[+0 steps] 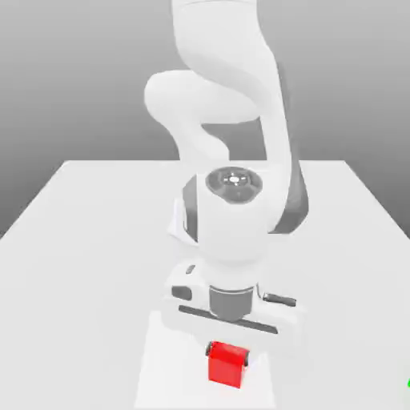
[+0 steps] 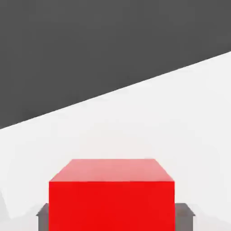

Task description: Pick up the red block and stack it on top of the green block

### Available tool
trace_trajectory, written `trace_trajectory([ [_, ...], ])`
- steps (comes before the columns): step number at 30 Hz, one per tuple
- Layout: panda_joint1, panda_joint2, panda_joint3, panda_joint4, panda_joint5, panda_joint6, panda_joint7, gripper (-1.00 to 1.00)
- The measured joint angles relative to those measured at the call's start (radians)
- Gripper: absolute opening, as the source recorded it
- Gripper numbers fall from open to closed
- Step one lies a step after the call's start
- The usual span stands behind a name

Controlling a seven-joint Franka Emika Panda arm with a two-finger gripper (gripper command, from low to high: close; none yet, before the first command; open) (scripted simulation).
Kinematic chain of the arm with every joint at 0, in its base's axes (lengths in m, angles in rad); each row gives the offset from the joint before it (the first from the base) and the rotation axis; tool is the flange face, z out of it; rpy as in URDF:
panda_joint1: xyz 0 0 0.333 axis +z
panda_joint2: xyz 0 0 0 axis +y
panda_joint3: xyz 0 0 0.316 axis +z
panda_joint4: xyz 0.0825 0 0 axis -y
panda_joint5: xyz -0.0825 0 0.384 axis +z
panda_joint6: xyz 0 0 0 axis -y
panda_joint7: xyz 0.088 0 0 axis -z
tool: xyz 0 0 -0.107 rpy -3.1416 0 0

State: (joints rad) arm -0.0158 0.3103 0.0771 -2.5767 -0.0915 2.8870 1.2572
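Here the tool (image 1: 227,355) sits low over the near part of the white table (image 1: 88,240), its white body lying crosswise below the arm's wrist, and its fingers (image 1: 247,359) are drawn in tight against the two sides of the red block (image 1: 227,364), so the tool is clamped on that block. In the exterior view a dark finger pad shows at each flank of the cube, touching it, and the block hangs just under the tool's body with its front face turned toward the camera. In the hand view the red block fills the lower middle, its top face and one side face both showing, with a grey pad (image 2: 43,216) peeking out past each lower edge, pressed against it. Whether the block still rests on the table or has just left it, I cannot tell. Above the tool the white arm (image 1: 232,224) folds steeply down from its shoulder, with the round wrist joint facing up. Well apart from the tool, at the edge of the exterior view's right and low in the picture, a tiny sliver of the green block (image 1: 408,383) shows on the table.
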Motion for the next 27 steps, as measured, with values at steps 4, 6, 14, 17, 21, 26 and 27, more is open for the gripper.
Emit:
trace_trajectory([
  [4, -0.009, -0.045, 0.012, -0.007, 0.013, -0.038, -0.009, -1.00],
  [6, -0.016, -0.112, 0.024, -0.018, 0.035, -0.094, -0.027, -1.00],
  [14, 0.094, -0.075, 0.180, 0.189, -0.029, -0.280, -0.238, -1.00],
  [17, 0.158, -0.020, 0.248, 0.298, -0.074, -0.343, -0.334, -1.00],
  [21, 0.245, 0.064, 0.317, 0.428, -0.136, -0.404, -0.442, -1.00],
  [26, 0.298, 0.186, 0.273, 0.456, -0.211, -0.317, -0.413, 1.00],
  [27, 0.298, 0.186, 0.273, 0.456, -0.211, -0.317, -0.413, 1.00],
])
